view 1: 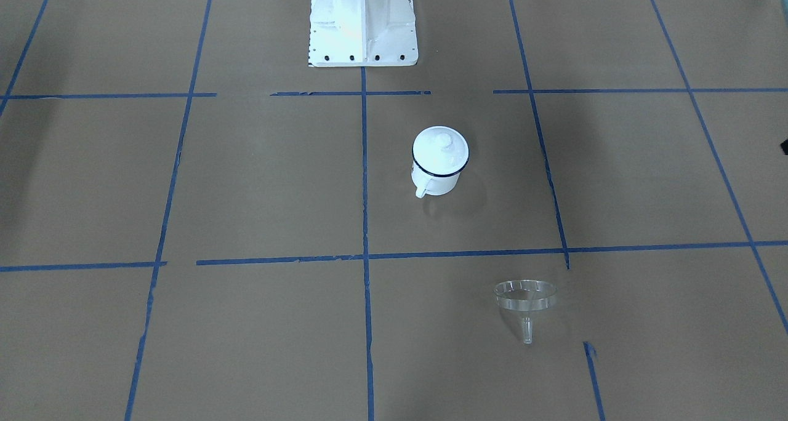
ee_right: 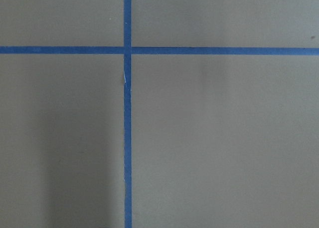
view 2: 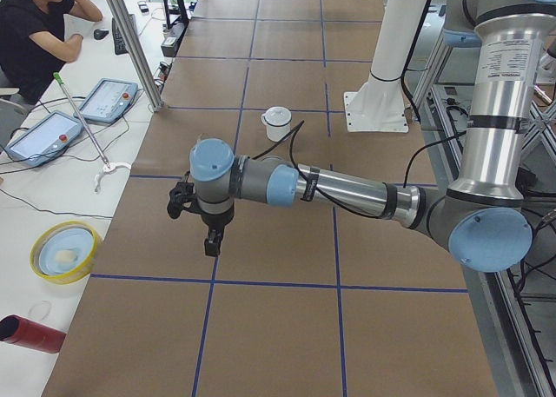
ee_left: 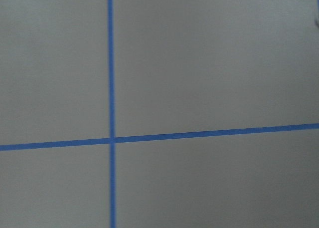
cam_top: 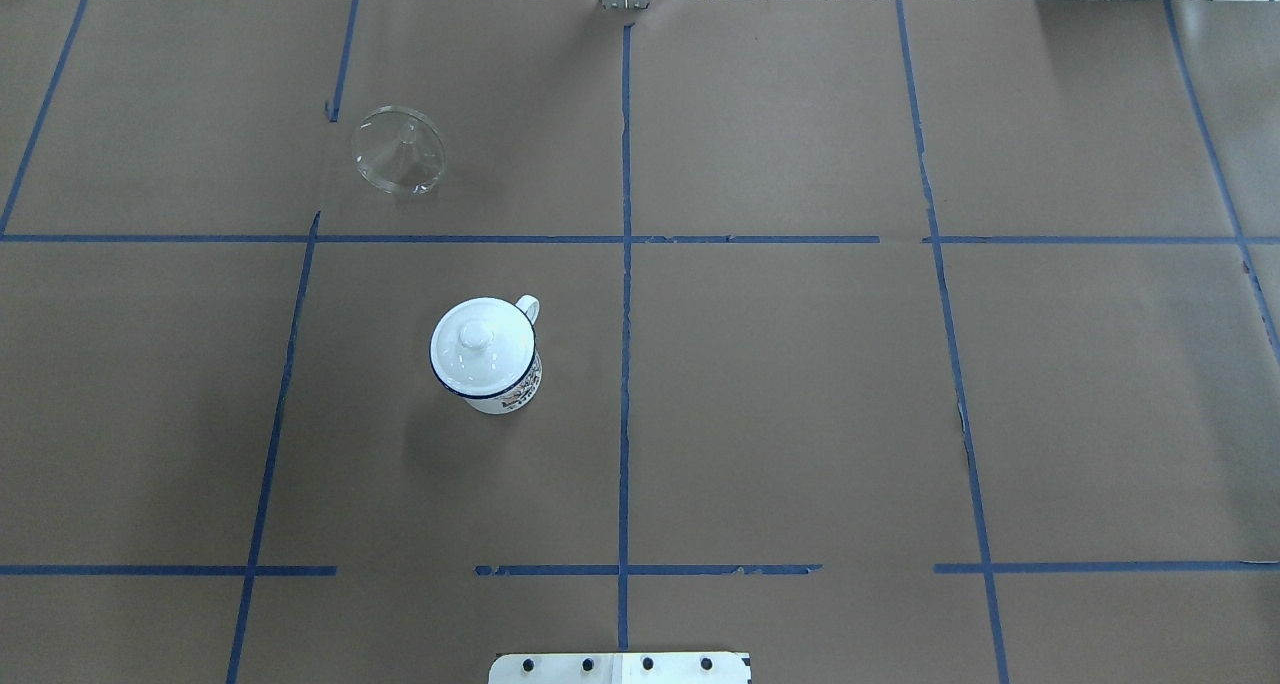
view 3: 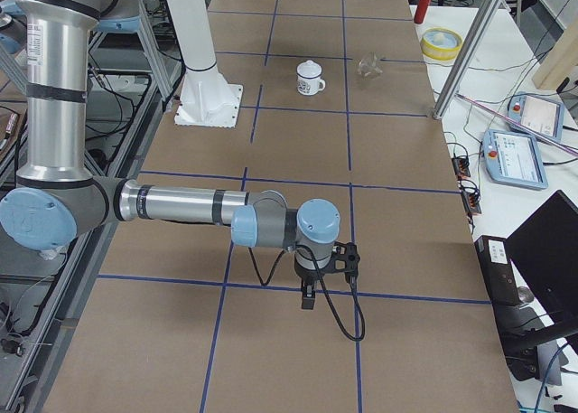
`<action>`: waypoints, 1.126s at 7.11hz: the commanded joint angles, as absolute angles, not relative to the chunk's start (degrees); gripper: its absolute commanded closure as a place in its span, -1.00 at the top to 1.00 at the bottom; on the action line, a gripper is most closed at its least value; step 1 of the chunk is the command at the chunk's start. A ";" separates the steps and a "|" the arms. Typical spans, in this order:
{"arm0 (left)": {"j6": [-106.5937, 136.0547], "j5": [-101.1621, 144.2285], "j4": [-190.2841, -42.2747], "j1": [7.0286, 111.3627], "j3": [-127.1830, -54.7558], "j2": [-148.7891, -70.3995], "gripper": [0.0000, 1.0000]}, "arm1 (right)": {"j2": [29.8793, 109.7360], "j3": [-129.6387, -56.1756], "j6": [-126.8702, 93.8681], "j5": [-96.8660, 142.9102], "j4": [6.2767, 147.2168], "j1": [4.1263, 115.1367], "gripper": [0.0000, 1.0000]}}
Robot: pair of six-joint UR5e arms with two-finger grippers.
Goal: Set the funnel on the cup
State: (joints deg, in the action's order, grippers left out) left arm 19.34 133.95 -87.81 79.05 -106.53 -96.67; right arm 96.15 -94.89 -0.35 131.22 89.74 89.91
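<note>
The cup (view 1: 438, 184) is a white enamel mug with a dark blue rim. It stands upright near the table's middle, on my left half in the overhead view (cam_top: 505, 396). A round white domed lid (cam_top: 476, 336) sits on it. The clear funnel (cam_top: 398, 151) lies tilted on the paper beyond the cup, toward the far edge, and also shows in the front view (view 1: 525, 298). My left gripper (view 2: 211, 241) shows only in the left side view and my right gripper (view 3: 309, 297) only in the right side view. Both hang over bare paper far from the cup. I cannot tell whether they are open or shut.
The white robot base (view 1: 363, 21) stands at the near edge. A yellow bowl (view 2: 65, 251) and a red cylinder (view 2: 30, 334) lie off the table's far side. An operator (view 2: 35, 32) sits there with tablets, beside a metal post (view 2: 130, 41).
</note>
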 commanded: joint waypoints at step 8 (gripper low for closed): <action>67.94 119.19 -78.49 40.45 -110.67 -125.41 1.00 | 96.15 -94.92 -0.35 131.22 89.74 89.91 1.00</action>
State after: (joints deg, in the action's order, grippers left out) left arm 66.60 120.17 -78.84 43.39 -111.83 -123.31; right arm 96.15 -94.91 -0.35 131.22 89.74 89.91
